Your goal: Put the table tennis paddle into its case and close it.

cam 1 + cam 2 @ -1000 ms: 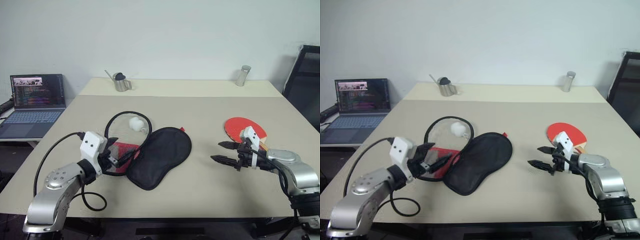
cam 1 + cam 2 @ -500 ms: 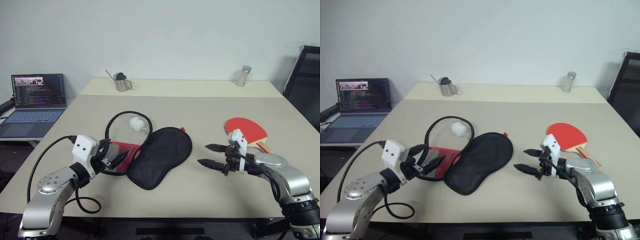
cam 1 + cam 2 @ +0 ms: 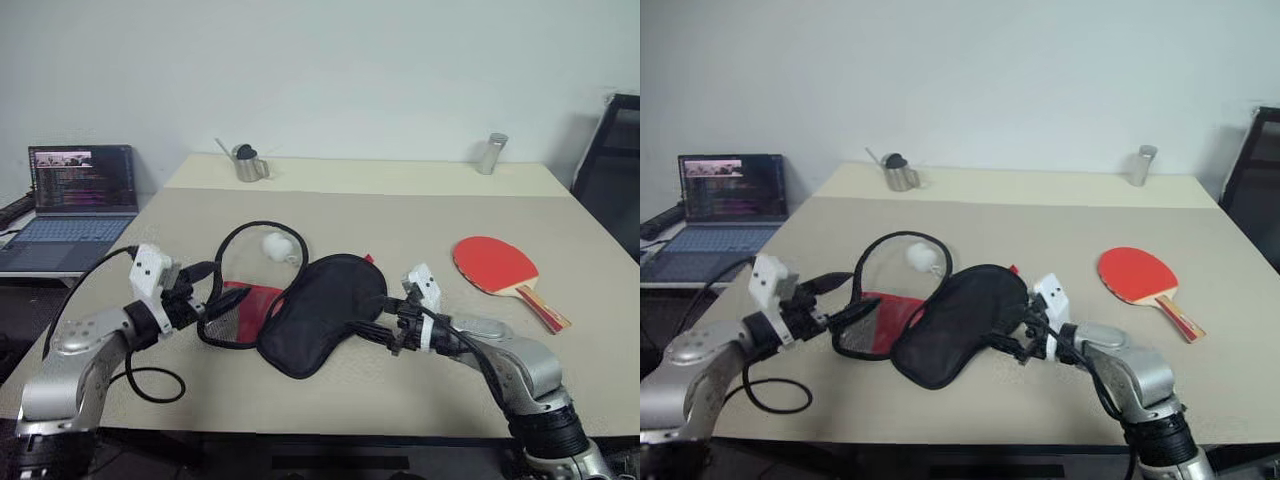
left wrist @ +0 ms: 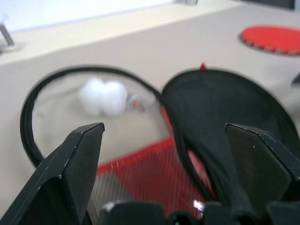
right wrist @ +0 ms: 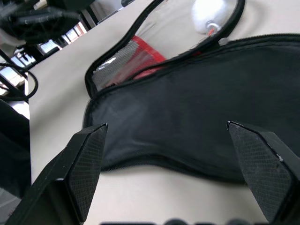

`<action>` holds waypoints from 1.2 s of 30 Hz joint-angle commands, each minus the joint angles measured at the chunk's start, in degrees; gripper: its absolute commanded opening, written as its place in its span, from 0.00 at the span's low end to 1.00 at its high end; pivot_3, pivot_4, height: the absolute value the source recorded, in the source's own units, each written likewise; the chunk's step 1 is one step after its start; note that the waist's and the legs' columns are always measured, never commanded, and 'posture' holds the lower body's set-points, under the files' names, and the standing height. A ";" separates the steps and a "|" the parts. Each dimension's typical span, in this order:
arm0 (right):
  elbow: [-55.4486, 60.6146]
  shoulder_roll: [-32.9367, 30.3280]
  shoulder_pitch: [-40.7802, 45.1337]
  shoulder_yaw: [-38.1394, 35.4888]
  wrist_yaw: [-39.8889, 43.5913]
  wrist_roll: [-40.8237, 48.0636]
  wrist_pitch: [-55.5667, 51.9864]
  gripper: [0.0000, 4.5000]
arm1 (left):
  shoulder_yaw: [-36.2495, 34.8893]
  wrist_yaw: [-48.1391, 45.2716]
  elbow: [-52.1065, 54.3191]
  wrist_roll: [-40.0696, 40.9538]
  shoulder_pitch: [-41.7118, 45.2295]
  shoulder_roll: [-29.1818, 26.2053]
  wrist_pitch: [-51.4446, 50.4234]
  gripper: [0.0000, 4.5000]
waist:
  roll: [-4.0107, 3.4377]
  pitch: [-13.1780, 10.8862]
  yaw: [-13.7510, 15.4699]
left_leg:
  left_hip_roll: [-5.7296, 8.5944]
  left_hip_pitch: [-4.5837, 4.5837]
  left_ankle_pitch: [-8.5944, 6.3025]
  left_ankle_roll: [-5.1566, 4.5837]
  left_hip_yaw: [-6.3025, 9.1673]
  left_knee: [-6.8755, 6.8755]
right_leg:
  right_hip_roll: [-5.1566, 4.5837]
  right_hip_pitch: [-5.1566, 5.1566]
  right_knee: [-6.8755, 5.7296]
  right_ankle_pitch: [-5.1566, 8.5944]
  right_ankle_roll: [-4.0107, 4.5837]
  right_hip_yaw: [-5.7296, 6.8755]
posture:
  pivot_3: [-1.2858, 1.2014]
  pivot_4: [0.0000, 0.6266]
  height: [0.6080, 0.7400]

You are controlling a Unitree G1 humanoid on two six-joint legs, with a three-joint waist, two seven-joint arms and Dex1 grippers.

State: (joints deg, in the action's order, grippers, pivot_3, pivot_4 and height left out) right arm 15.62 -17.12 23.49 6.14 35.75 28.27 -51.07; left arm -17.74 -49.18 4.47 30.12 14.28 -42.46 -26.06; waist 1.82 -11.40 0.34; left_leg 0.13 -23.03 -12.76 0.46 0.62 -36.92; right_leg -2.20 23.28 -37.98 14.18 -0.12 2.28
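The table tennis paddle [image 3: 489,262], red face up, lies at the right of the table with its handle toward the front edge. The case [image 3: 328,306] lies unzipped at the centre. Its black half [image 5: 187,112] is on the right, and its red mesh half [image 4: 140,171] with a black zipper loop is on the left. A white ball [image 3: 272,243] sits inside that loop. My left gripper [image 3: 225,285] is open at the case's left edge, above the red mesh. My right gripper [image 3: 1006,330] is open at the black half's right edge, well left of the paddle.
An open laptop [image 3: 75,195] sits on a side table at the left. A metal cup [image 3: 243,165] and a metal canister [image 3: 488,153] stand along the table's far edge. A black chair [image 3: 615,160] is at the right. A black cable [image 3: 150,385] loops under my left arm.
My right gripper has swung left, away from the paddle, to the black half of the case. My left gripper has drawn slightly up and left. Both have stayed open.
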 commanded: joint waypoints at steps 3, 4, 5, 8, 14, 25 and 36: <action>2.93 2.55 1.01 0.04 -4.80 0.58 -2.69 1.00 | 2.49 -4.89 -0.41 2.00 3.62 -1.36 -2.28 1.00 | 0.03 0.02 -0.25 | -0.01 0.01 0.00 0.00 0.01 0.02 | 0.00 0.00 -0.01 0.00 0.00 0.00 | 0.52 0.24 1.00; 3.03 2.39 0.89 -0.21 -5.38 0.35 -2.94 1.00 | 3.06 -5.54 -1.25 1.47 4.27 -1.36 -1.84 1.00 | 0.03 0.02 -0.27 | -0.01 0.01 0.00 0.00 0.01 0.02 | 0.00 0.00 -0.01 0.00 0.00 0.01 | 0.52 0.24 1.00; 3.52 2.04 0.61 -1.03 -5.55 0.98 -3.67 1.00 | 3.84 -6.18 -2.36 0.63 5.15 -1.33 -1.03 1.00 | 0.03 0.02 -0.28 | -0.01 0.02 0.00 0.00 0.01 0.02 | 0.01 0.00 -0.01 0.00 0.01 0.00 | 0.52 0.24 1.00; 5.16 1.21 -0.17 -3.26 -6.47 2.84 -6.56 1.00 | 6.16 -8.28 -4.91 -0.66 7.88 -1.05 0.34 1.00 | 0.03 0.02 -0.26 | -0.01 0.02 0.00 0.00 0.02 0.02 | 0.02 0.00 -0.01 0.00 0.01 0.02 | 0.52 0.24 1.00; 7.39 -0.65 -0.29 -6.40 -10.15 5.73 -17.52 1.00 | 9.75 -13.96 -6.07 -1.39 10.87 -1.86 1.08 1.00 | 0.03 0.02 -0.40 | -0.01 0.02 0.00 0.00 -0.01 0.05 | 0.02 0.00 0.00 0.01 0.01 0.00 | 0.52 0.24 1.00; 7.36 6.43 -0.45 -7.82 -14.15 11.70 -30.77 1.00 | 9.92 -16.14 -9.28 -2.74 12.65 -2.24 2.56 1.00 | 0.03 0.02 -0.52 | -0.04 0.01 -0.01 -0.01 -0.02 0.07 | 0.03 0.03 0.00 0.02 0.00 -0.01 | 0.52 0.24 1.00; -4.74 8.27 4.79 -1.51 -14.50 6.42 -23.92 1.00 | 8.94 -15.81 -10.24 -2.99 12.84 -2.58 3.01 1.00 | 0.05 0.03 -0.61 | -0.04 0.02 -0.01 -0.02 -0.02 0.07 | 0.04 0.04 0.00 0.01 0.00 -0.01 | 0.52 0.24 1.00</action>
State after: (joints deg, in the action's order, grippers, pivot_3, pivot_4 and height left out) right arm 12.33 -8.83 27.57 3.81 21.43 36.24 -76.80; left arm -6.98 -64.83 -6.63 26.77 25.87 -43.82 -23.97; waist 1.87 -11.37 -0.27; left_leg 0.08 -22.99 -12.77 0.44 0.60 -36.85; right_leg -2.15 23.32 -37.99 14.20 -0.12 2.28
